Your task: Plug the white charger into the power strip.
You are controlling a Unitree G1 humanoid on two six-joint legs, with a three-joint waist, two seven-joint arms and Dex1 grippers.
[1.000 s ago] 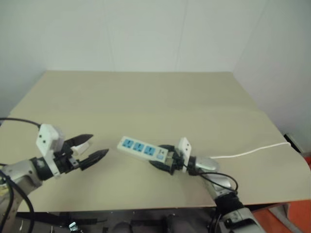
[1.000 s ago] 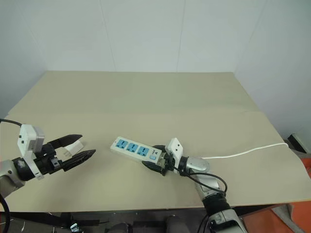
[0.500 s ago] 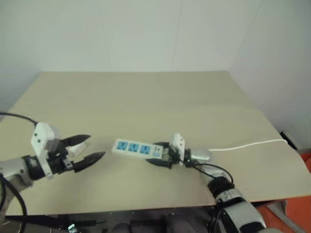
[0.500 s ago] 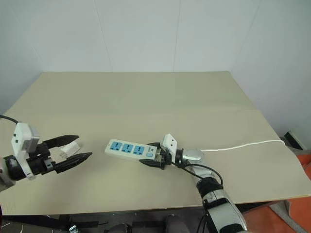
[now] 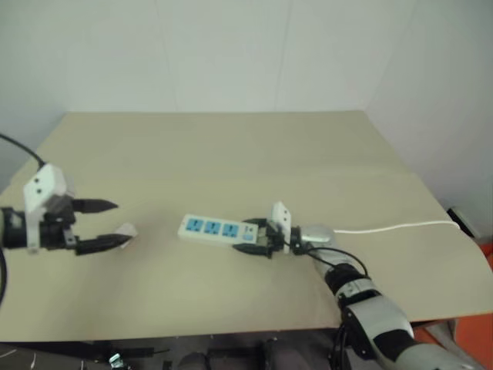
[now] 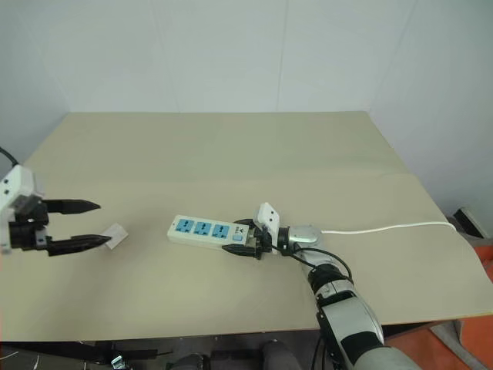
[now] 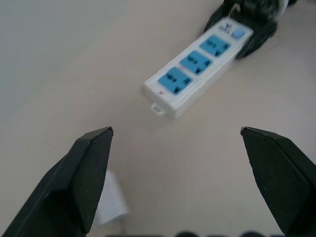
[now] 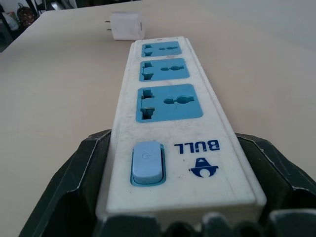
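1. Charger (image 6: 115, 235), white, 1 pc: flat on table (image 6: 231, 154), lower left of head view, touching nothing, just beside left gripper (image 6: 88, 223) tips.
2. Power strip (image 6: 208, 231), 1 pc, center-low of frame; 3 blue sockets + 1 blue switch; thin white cable (image 6: 385, 228) off to right edge.
3. Right gripper (image 6: 245, 237): 2 black fingers pinching strip's switch end, one per long side.
4. Left gripper: 2 fingers spread wide, nothing between, apart from strip.

We read "BULL" with small logo mark printed on power strip (image 8: 173, 123), switch end, between right gripper (image 8: 173, 197) fingers, beside blue switch (image 8: 147, 162). No other text legible.
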